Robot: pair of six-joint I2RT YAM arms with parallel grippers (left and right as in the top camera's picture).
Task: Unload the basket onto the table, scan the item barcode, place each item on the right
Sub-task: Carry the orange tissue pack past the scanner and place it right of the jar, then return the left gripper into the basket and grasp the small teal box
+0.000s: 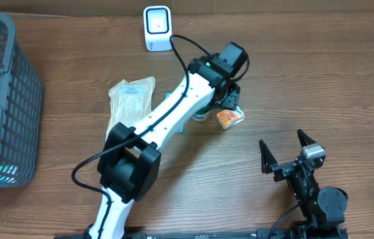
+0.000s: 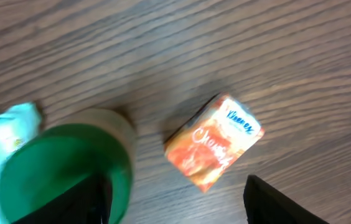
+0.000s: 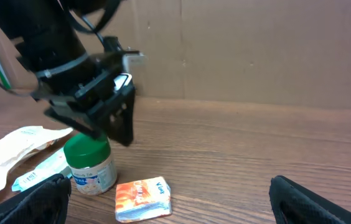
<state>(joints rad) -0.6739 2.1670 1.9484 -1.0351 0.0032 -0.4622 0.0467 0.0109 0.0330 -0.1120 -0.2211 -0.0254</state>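
An orange tissue pack (image 1: 229, 117) lies flat on the wooden table; it also shows in the left wrist view (image 2: 213, 149) and the right wrist view (image 3: 142, 198). My left gripper (image 1: 229, 99) hovers above the table near it, part open, its dark fingers (image 2: 281, 204) spread to either side with nothing between them. A green-lidded jar (image 2: 63, 171) stands upright right beside the pack, under the left finger. The white barcode scanner (image 1: 157, 28) stands at the table's back edge. My right gripper (image 1: 285, 151) rests open near the front right, facing the pack.
A grey mesh basket (image 1: 1, 99) fills the far left. A beige pouch (image 1: 130, 99) and a pale green packet (image 3: 38, 174) lie left of the jar (image 3: 89, 163), partly under the left arm. A cardboard wall runs along the back.
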